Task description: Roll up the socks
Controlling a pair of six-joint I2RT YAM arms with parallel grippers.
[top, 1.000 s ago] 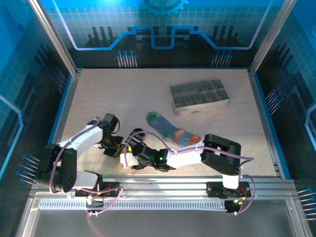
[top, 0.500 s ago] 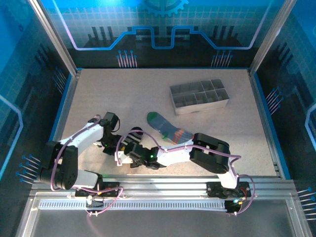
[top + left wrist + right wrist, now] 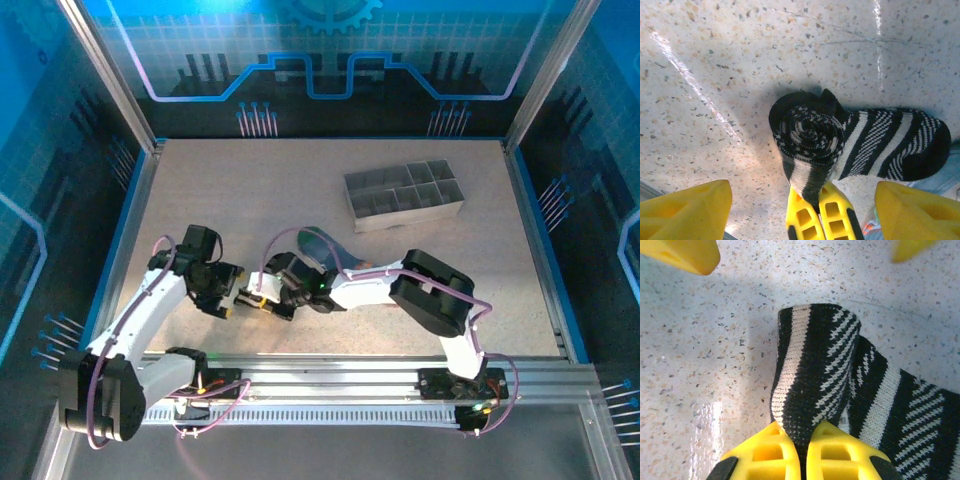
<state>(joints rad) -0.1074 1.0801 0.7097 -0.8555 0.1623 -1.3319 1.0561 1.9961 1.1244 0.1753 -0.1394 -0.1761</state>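
Jaws of the left gripper [image 3: 224, 298] stood wide, clear of the work. Those of the right gripper [image 3: 796, 442] were pinched shut on the coiled end of the black fabric sock with thin white stripes [image 3: 865, 145]. That sock lay at 7 o'clock of table centre. In the left wrist view its long axis ran 9 to 3 o'clock, coil at 9, toe pointing to 3, apparently just beside the blue-grey striped sock [image 3: 318, 243]. Recommended: hold the pinch firm, take the coil squarely with the left, and roll toward 3 o'clock with edges aligned.
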